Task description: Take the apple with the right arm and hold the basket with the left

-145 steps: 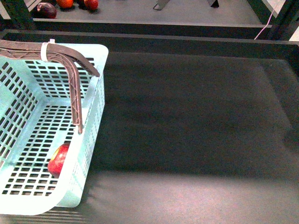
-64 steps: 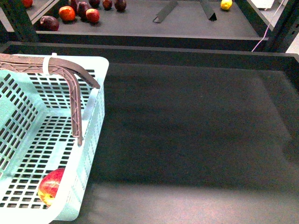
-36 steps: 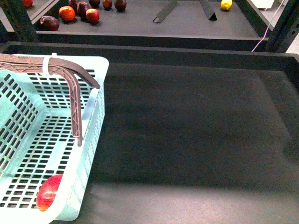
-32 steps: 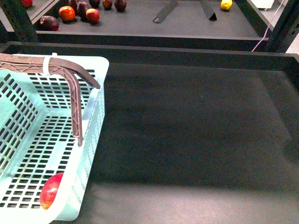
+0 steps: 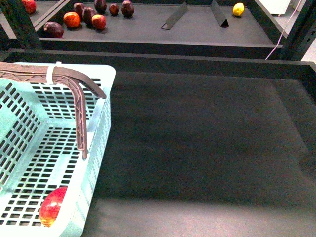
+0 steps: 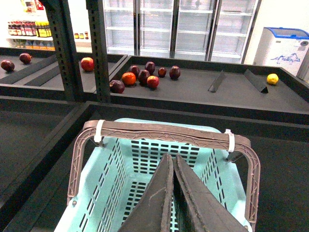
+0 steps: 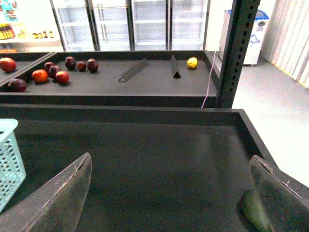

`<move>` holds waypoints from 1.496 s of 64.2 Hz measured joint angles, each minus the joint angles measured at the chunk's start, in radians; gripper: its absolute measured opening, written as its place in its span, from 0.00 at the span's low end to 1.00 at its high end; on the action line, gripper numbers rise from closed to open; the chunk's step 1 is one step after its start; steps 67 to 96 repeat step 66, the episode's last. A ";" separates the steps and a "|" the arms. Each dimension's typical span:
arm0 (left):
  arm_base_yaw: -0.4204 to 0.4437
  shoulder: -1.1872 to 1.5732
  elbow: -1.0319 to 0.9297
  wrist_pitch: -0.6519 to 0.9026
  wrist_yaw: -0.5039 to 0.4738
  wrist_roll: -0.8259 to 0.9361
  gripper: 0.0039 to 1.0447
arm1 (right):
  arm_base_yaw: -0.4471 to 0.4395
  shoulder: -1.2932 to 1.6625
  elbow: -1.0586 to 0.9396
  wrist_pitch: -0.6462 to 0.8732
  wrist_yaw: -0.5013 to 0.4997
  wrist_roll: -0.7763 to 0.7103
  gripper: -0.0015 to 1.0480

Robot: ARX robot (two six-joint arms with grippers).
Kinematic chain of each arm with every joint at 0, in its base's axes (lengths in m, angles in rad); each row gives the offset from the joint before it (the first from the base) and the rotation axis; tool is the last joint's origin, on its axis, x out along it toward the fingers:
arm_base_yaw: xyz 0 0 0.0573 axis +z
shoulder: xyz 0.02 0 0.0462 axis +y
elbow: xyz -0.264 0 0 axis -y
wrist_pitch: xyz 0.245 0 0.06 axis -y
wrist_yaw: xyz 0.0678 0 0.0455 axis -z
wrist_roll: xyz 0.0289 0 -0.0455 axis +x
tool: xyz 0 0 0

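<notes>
Two grippers, each seen only from its own wrist camera, neither in the front view. Left gripper (image 6: 170, 166): fingers pressed together along their length, no gap, nothing between them, hanging above the basket (image 6: 120, 179) just short of the brown handles (image 6: 164, 133), not touching either. Right gripper (image 7: 176, 193): spread wide, one finger (image 7: 58, 198) at each side of the picture, nothing between them, over the bare dark shelf floor (image 7: 159, 159); greenish patch on the inner face of the other finger.

Apple (image 5: 52, 206) lying on the basket (image 5: 96, 143) floor, in the near corner against the right-hand wall, red with a yellow underside; shown only by the front view. In the left wrist view that corner hidden behind the closed fingers. Right wrist view catching only a slotted corner of the basket (image 7: 10, 154) at the picture's edge.

Handles (image 5: 74, 98) raised and bound with a white tie (image 5: 51, 74); second tie (image 6: 230, 140) visible only from the left wrist.

On the far shelf: several dark and red fruits (image 5: 89, 15), a lemon (image 5: 238, 9), two angled dividers (image 5: 197, 15). Glass-door coolers (image 6: 178, 24) behind, seen from the wrists only.
</notes>
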 joint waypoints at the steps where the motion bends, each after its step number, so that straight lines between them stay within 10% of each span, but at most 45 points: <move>1: 0.000 0.000 0.000 0.000 0.000 0.000 0.03 | 0.000 0.000 0.000 0.000 0.000 0.000 0.92; 18: 0.000 0.000 0.000 0.000 0.000 -0.001 0.04 | 0.000 0.000 0.000 0.000 0.000 0.000 0.92; 48: 0.000 0.000 0.000 0.000 0.000 0.000 0.94 | 0.000 0.000 0.000 0.000 0.000 0.000 0.92; 96: 0.000 0.000 0.000 0.000 0.000 0.002 0.94 | 0.000 0.000 0.000 0.000 0.000 0.000 0.92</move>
